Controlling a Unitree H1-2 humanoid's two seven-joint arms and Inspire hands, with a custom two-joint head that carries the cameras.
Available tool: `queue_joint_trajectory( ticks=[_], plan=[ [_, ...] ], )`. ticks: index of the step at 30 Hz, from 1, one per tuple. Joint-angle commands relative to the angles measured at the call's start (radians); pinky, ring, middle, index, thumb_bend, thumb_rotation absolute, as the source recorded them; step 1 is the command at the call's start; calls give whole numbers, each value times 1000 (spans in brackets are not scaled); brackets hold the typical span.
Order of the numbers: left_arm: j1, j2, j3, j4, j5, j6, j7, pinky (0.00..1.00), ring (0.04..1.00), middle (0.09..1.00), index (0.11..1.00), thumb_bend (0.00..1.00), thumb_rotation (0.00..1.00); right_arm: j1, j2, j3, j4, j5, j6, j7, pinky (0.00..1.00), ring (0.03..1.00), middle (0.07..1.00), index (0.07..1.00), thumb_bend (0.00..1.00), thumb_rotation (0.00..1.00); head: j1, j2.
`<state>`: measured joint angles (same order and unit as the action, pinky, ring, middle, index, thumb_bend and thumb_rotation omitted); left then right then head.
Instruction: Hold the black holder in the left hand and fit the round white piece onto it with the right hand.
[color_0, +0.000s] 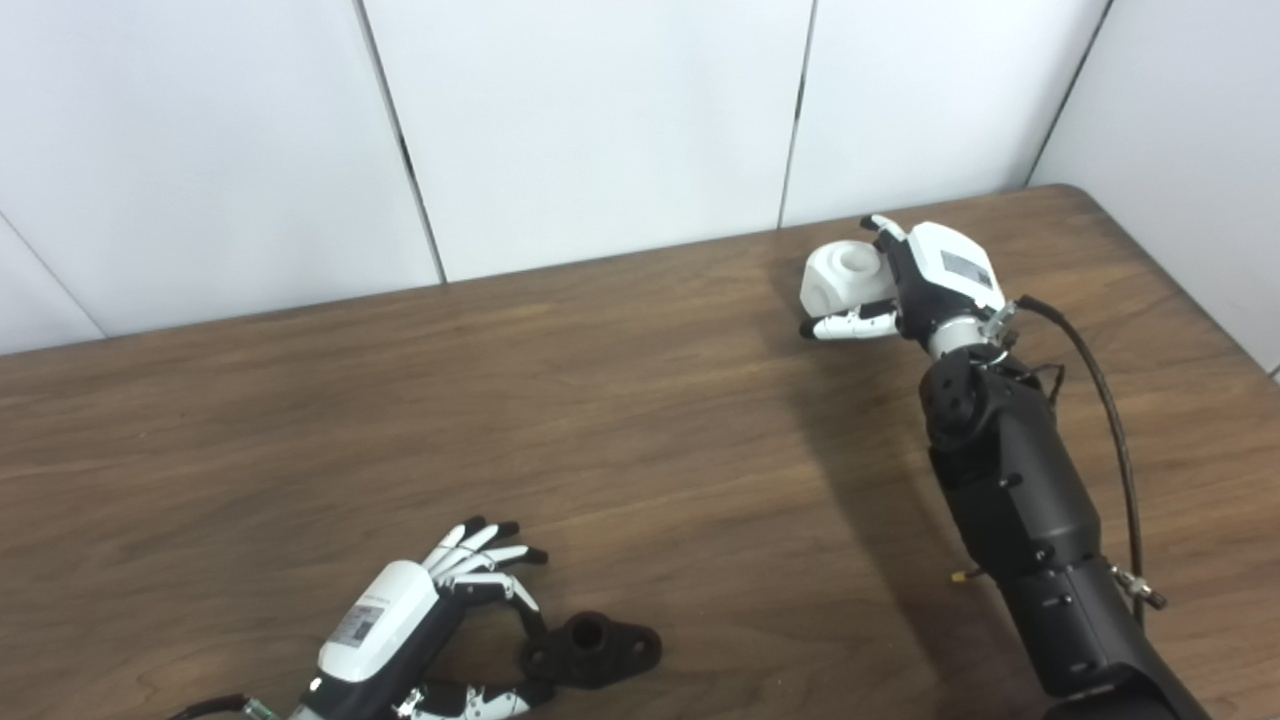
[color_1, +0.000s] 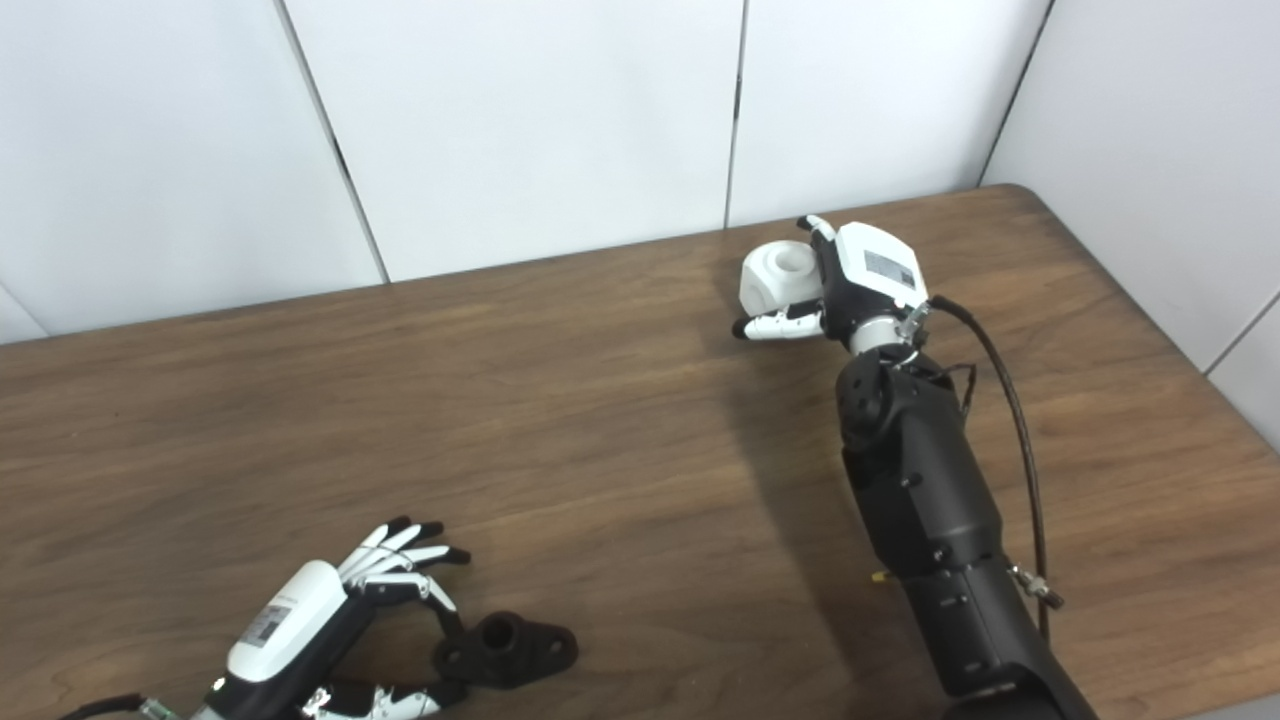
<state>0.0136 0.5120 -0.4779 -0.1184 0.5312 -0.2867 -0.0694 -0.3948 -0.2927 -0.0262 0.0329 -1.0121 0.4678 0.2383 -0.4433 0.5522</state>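
Reaching across the near edge of a brown wooden table (color_0: 620, 400), the robot's left hand (color_0: 400, 630) sits at the bottom left with three fingers (color_0: 480, 545) fanned apart above and its thumb low along the table, the black holder (color_0: 592, 648) lying just beside it to the right. The holder rests flat on the wood, its short upright collar with an open bore facing up and a flange lobe pointing right. The index finger and thumb close on the holder's left end; the other three fingers are spread, and the holder does not look lifted.

Well apart, at the far right of the table near the white wall panels (color_0: 600, 130), the right hand (color_0: 915, 280) has the round white piece (color_0: 840, 278) pinched between its fingers, one curled over the top and others lying under and in front of it. The piece's round socket faces upward. Whether it is clear of the table or resting on it is hard to judge. A black cable (color_0: 1100, 400) loops down along the right forearm.

The step in hand appears to be the pick-up stage: the white piece is secured, and the holder is held too. The next move likely calls for the left hand to keep hold of the holder's flange and raise it with the collar unobstructed, then for the right hand to carry the piece across the table and line its socket up over that collar.
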Motion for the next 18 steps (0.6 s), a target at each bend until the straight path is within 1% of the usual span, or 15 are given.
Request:
queue_joint_trajectory(
  ticks=[1,3,8,13,18],
  plan=[
    [84,40,-35,81,73,37,-97,1000,944,817,487,515,65,-51,-19,-8,-20,-2,2,-7,748,870,829,900,835,436,-1,1],
    [84,40,-35,80,69,40,-100,1000,947,818,487,515,65,-51,-17,-9,-20,-3,2,-1,725,860,825,902,832,436,-1,1],
    [84,40,-33,75,69,46,-100,1000,947,818,487,515,65,-50,-12,-14,-24,1,2,10,703,852,831,903,828,444,-1,1],
    [85,39,-31,77,66,46,-97,1000,946,818,487,516,65,-46,-15,-7,-25,1,2,9,697,842,823,898,836,485,-1,1],
    [83,42,-28,74,64,49,-101,1000,952,824,487,516,64,-42,-17,0,-25,0,1,8,705,841,820,895,835,492,-1,1]
  ],
)
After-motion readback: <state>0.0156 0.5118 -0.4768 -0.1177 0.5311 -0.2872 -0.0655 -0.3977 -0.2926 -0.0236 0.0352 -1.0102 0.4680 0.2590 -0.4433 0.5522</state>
